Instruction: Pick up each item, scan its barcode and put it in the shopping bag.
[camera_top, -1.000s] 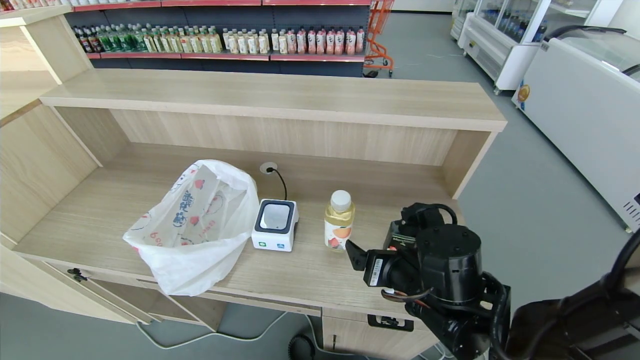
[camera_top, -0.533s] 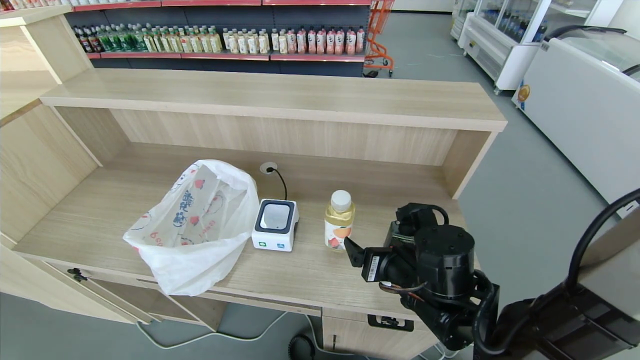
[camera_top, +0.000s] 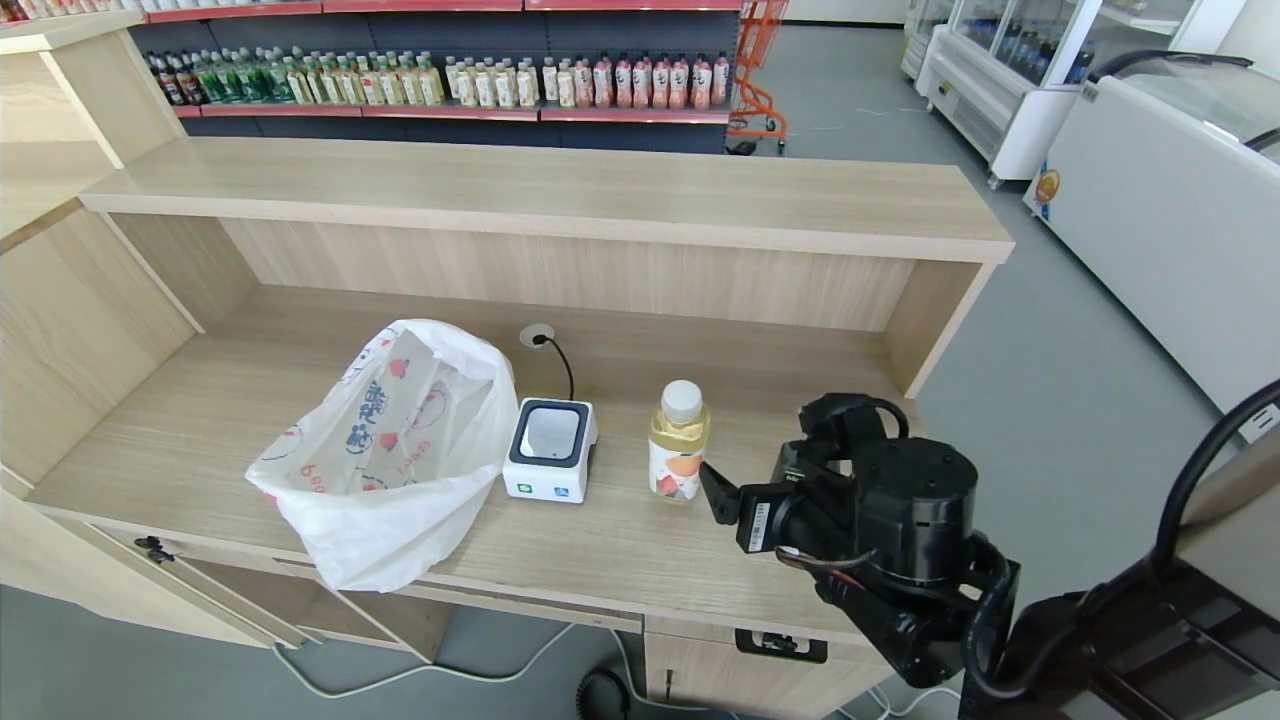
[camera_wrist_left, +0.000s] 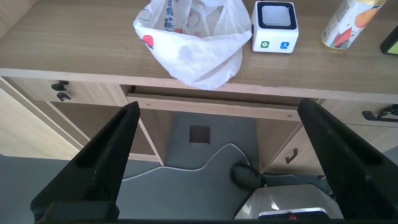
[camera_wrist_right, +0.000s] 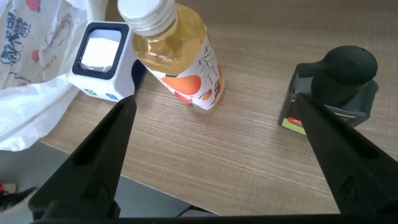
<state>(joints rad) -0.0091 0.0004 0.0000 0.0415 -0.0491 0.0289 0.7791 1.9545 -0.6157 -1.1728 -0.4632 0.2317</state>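
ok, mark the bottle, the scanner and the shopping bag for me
bottle (camera_top: 676, 472), head view, on its printed label.
scanner (camera_top: 551, 433), head view, on the pale window on its top.
shopping bag (camera_top: 400, 440), head view, on the printed plastic near its opening.

- On the shopping bag (camera_top: 380, 470), blue characters, too crumpled to read.
- On the bottle (camera_wrist_right: 180, 62), vertical characters, illegible.
- On the scanner (camera_top: 552, 450), green and blue icons.
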